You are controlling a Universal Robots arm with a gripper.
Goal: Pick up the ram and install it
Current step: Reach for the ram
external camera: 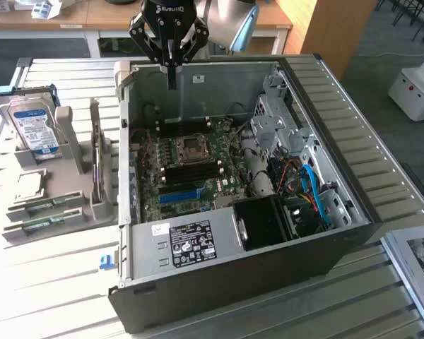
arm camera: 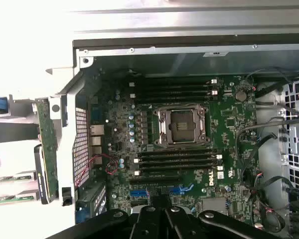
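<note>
Two green ram sticks (external camera: 46, 205) lie flat in slots of a grey holder (external camera: 92, 212) on the exterior view's left, beside the open computer case (external camera: 325, 169). In the wrist view the same ram sticks (arm camera: 5, 178) lie outside the case wall. My gripper (external camera: 171, 76) hangs above the far edge of the case, shut with nothing between its fingers, well away from the ram. Its dark fingers (arm camera: 152, 221) reach in over the motherboard (arm camera: 229, 124), whose black memory slots (arm camera: 174, 159) flank the CPU socket (arm camera: 182, 126).
A blue-labelled hard drive (external camera: 32, 127) stands in the holder, with a silver CPU chip (external camera: 28, 185) in front of it and an upright card (external camera: 95, 162) beside it. Cables, a drive cage (external camera: 283, 127) and a power supply (external camera: 191, 244) crowd the case. The table (external camera: 56, 296) is slatted.
</note>
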